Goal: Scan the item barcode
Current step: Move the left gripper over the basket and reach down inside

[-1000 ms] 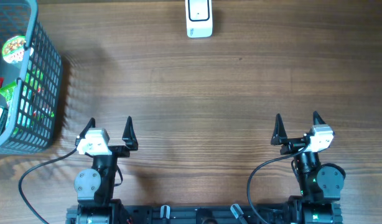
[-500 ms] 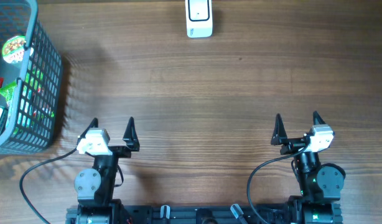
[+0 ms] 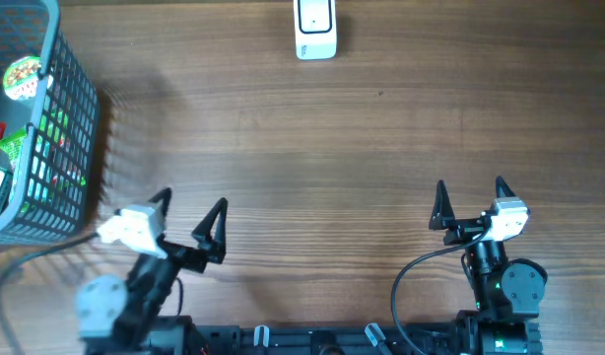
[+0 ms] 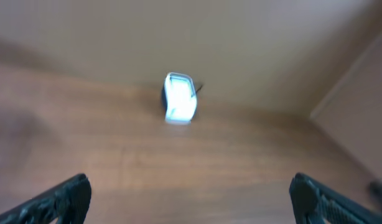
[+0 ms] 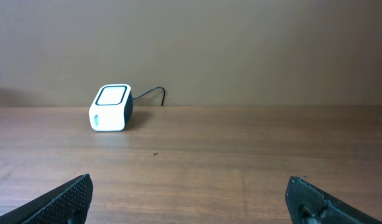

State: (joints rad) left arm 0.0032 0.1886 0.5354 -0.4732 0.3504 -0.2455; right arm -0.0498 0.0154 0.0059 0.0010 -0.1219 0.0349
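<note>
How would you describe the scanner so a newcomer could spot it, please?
On the wooden table, look midway along the far edge. The scanner is the small white box with a dark-framed top window, alone, far from the blue basket.

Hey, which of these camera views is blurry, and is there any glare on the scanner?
Left wrist view: blurred, the scanner washed out to a white glow. Right wrist view: sharp, no glare. Overhead view: sharp except the smeared left gripper; the basket throws a shadow on the table.
</note>
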